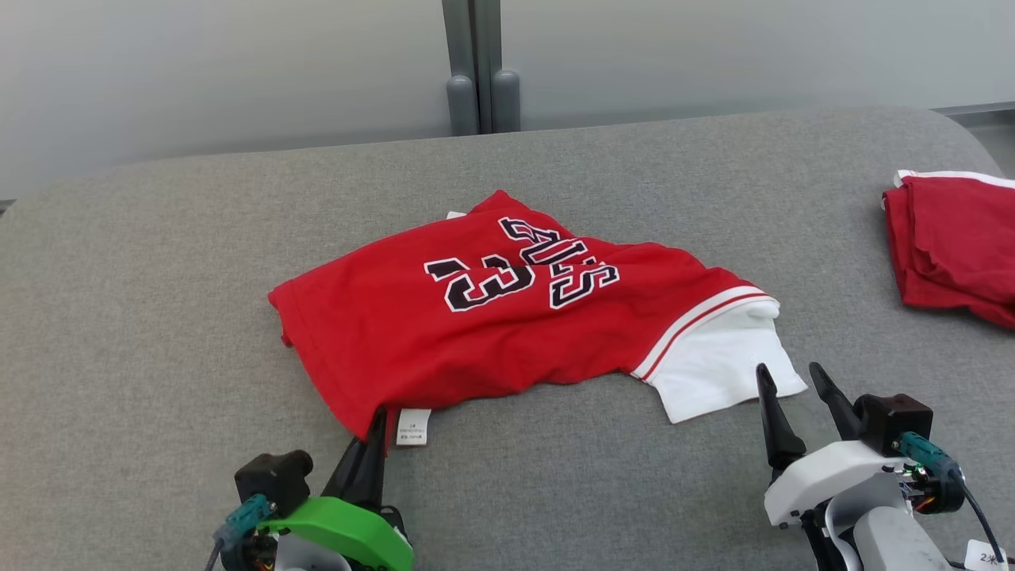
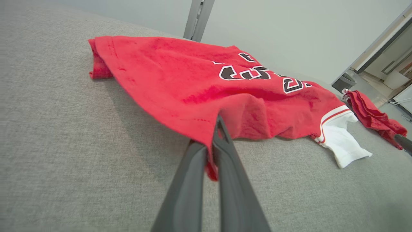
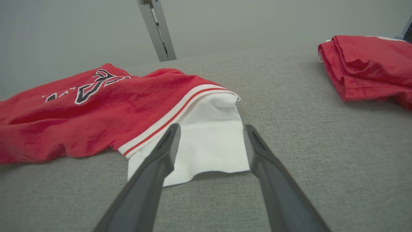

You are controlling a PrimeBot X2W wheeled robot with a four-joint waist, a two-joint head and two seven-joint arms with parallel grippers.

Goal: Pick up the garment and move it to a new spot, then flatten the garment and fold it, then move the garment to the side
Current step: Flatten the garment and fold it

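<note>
A red jersey [image 1: 476, 333] with black-and-white lettering and the number 23 lies crumpled on the grey padded surface [image 1: 158, 317]. Its white sleeve [image 1: 721, 369] with red-and-white trim points toward me on the right. My left gripper [image 1: 373, 432] is shut on the jersey's near hem corner [image 2: 210, 161], beside a white care label [image 1: 412, 426]. My right gripper [image 1: 789, 381] is open, its fingers [image 3: 161, 154] just short of the white sleeve's [image 3: 209, 141] near edge, with nothing between them.
A second red garment [image 1: 951, 242], folded, lies at the surface's right edge and also appears as a red pile [image 3: 370, 67] in the right wrist view. A grey post [image 1: 480, 67] stands behind the surface against a pale wall.
</note>
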